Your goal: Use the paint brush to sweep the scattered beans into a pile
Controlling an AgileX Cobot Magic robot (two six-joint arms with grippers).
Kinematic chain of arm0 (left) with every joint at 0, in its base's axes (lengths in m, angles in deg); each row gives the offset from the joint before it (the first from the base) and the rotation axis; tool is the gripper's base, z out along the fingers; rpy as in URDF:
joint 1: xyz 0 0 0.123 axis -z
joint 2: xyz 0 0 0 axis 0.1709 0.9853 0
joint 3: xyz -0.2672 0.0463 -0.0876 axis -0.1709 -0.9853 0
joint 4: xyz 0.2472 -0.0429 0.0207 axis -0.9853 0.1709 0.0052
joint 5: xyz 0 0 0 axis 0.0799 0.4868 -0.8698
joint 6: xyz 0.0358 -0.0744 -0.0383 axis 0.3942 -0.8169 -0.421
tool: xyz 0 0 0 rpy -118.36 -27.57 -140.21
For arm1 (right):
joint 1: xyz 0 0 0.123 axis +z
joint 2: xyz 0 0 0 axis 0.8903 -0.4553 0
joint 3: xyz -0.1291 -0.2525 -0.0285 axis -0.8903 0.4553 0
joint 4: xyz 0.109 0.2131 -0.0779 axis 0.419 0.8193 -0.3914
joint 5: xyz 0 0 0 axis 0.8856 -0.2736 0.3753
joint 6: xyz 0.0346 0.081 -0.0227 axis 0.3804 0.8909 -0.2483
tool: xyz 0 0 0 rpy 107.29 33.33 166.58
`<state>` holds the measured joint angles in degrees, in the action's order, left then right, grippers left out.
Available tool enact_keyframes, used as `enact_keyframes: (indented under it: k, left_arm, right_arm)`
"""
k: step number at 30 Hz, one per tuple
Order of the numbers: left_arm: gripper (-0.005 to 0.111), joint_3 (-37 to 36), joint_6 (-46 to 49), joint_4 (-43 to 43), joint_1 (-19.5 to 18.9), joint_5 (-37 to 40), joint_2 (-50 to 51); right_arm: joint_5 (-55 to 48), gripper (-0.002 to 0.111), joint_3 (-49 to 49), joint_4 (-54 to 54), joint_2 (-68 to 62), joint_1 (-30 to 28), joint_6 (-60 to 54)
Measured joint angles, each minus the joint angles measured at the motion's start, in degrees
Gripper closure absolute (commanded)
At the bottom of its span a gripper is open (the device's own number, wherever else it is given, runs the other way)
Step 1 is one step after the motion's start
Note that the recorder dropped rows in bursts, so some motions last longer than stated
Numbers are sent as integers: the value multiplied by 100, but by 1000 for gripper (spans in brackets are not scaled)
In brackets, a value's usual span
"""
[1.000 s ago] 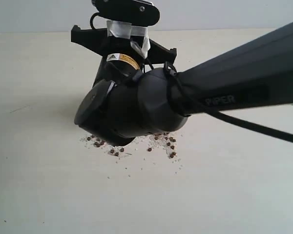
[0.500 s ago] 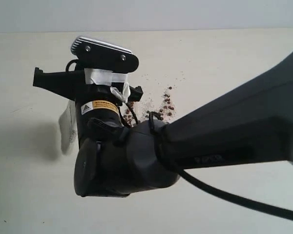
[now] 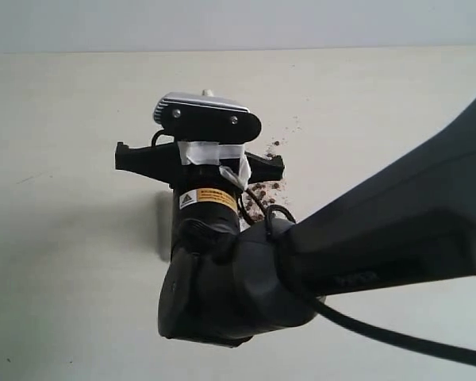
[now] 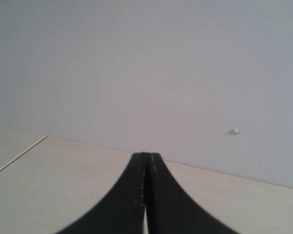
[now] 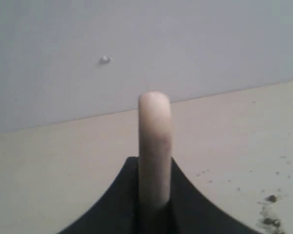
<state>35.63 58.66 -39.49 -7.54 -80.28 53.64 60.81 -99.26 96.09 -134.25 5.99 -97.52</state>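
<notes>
From my station, the right fingers (image 5: 119,200) were closed on the paint brush (image 5: 154,131). Its white handle stood up between them, edge-on to the right wrist camera. I could see a strip of the bristles just left of the right arm's wrist in the exterior view.

The beans (image 3: 263,189) lay on the bench (image 3: 71,262) just beside the right arm's wrist, on its right in the exterior view. The dark arm (image 3: 381,230) covered part of the cluster, so I could not tell how tightly they were gathered. A few more beans and pale crumbs sat a little farther back (image 3: 274,144). The right wrist camera also caught some beans (image 5: 271,199) on the bench off to one side of the handle.

The left fingers (image 4: 124,200) were pressed shut against each other with nothing between them, and pointed across bare bench toward a plain wall (image 4: 146,73).
</notes>
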Motion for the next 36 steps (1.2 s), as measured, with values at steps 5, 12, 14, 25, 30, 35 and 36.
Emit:
enact_keyframes:
  k: [5,12,14,25,30,35,36]
  left_arm:
    - [107,0,0,0,0,0,0]
    - [107,0,0,0,0,0,0]
    - [107,0,0,0,0,0,0]
    - [107,0,0,0,0,0,0]
    - [107,0,0,0,0,0,0]
    - [107,0,0,0,0,0,0]
    - [107,0,0,0,0,0,0]
  right_arm:
    - [166,108,0,169,0,0,-754]
    - [175,108,0,95,22,0,-919]
    - [136,108,16,87,76,0,-972]
    - [-40,108,44,31,456,0,-1471]
    - [-76,108,65,58,528,0,-1743]
    - [-219,108,70,-126,593,0,-1729]
    - [-232,108,70,-165,593,0,-1689]
